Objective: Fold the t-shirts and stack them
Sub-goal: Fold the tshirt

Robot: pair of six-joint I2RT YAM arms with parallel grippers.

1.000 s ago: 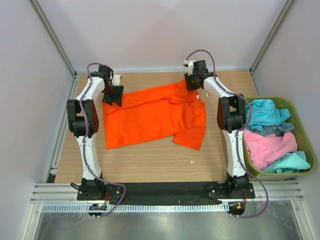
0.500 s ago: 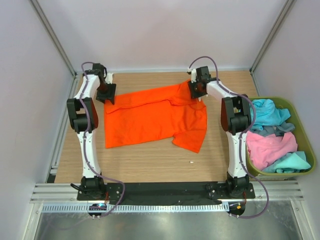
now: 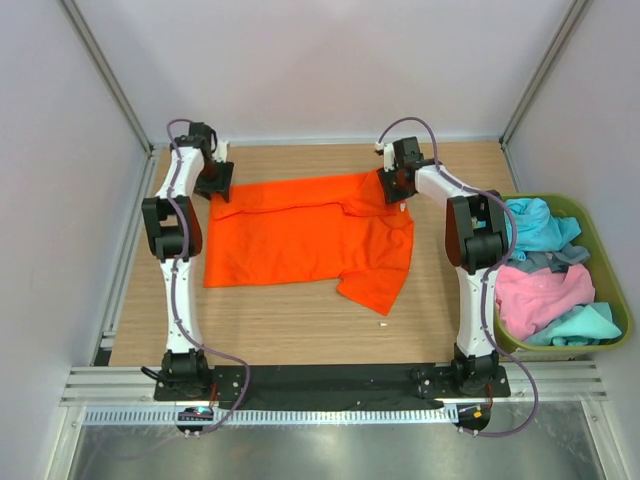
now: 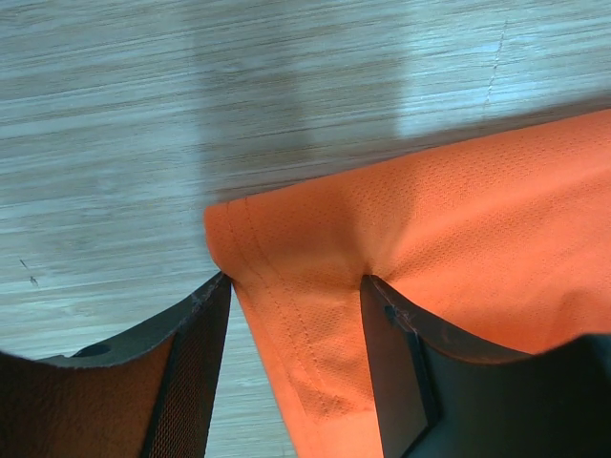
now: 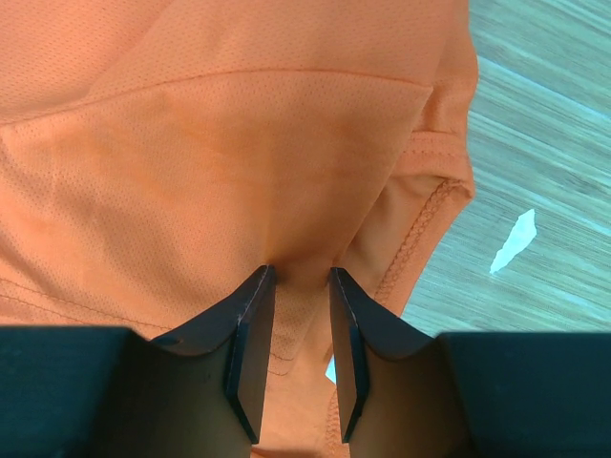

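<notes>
At far left along the back of the worktop point(image 3: 300, 320): left tool point(image 3: 215, 183) set low over the back-left corner of the orange t-shirt point(image 3: 300, 235). From its own wrist camera, roughly half open over that hemmed corner, cloth lying unpinched between the two dark fingers point(image 4: 196, 363) and puckering against the right-hand one, bare wood just past the tips. Rightward from that tool, spread mostly flat across the middle of the worktop, with one short sleeve drooping toward the near side, below the right tool and slightly to its left. Further right, on the same back line: right tool point(image 3: 393, 186) down on the shirt's back-right corner, just beside the neckline. Up close, jaws nearly together with orange mesh cloth lying unpinched under the fingertips point(image 5: 250, 315), a stitched hem curling just right of them, and a small white scrap point(image 5: 514, 240) on the wood a little further right. Well to the right of that tool, at the worktop's right edge: olive-green bin point(image 3: 560, 349) heaped with crumpled cloth, turquoise t-shirt point(image 3: 530, 222) at the back, grey t-shirt point(image 3: 568, 255) beneath it, pink t-shirt point(image 3: 535, 292) nearer, more turquoise at the front.
</notes>
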